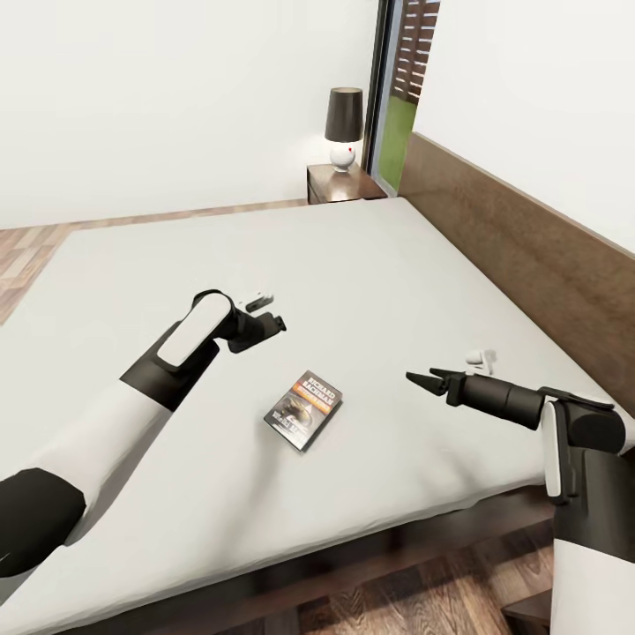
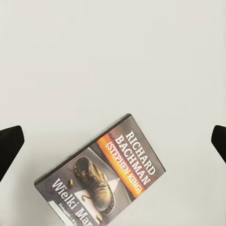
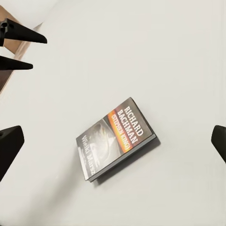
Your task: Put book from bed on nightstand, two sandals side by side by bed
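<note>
The book (image 1: pixel 303 410) lies flat on the bed (image 1: pixel 370 265) between the left gripper (image 1: pixel 272 324) and right gripper (image 1: pixel 422 380), both open and empty; gripper fingers may skid the thin cover across the soft mattress.

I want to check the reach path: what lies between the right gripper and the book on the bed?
Nothing: in the head view, only bare mattress of the bed lies between the right gripper and the book.
</note>
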You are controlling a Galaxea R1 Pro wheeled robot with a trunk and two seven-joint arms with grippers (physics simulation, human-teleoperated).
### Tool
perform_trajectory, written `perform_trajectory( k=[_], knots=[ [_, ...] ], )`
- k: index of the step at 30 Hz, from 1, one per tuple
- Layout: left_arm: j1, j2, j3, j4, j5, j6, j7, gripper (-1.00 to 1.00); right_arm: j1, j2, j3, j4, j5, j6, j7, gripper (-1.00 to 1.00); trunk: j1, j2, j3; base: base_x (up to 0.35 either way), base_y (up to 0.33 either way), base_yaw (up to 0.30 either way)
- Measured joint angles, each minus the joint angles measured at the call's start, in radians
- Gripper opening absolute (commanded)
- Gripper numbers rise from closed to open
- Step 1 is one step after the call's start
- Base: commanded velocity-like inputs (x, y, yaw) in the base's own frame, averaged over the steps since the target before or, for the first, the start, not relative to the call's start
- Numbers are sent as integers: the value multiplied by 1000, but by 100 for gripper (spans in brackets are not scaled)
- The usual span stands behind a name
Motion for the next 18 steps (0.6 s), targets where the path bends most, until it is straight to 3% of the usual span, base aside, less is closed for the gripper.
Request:
perform_trajectory(
  k=[7, 14, 16, 18],
  knots=[
    [24, 11, 3, -43, -1, 1, 3, 100, 0, 1, -1, 1, 1, 21, -3, 100, 0, 0, 0, 0, 0, 22],
    [45, 19, 4, -77, -1, 1, 6, 100, 0, 2, -2, 9, 3, 68, -8, 100, 0, 0, 3, 0, 0, 155],
    [50, 21, 4, -89, -1, 1, 8, 100, 0, 2, -1, 11, 5, 77, -21, 100, 0, 0, 4, 0, 0, 220],
    [59, 28, 4, -136, -2, 2, 11, 100, -2, 3, 2, 13, 5, 83, -82, 100, 0, 0, 5, 0, 0, 239]
  ],
)
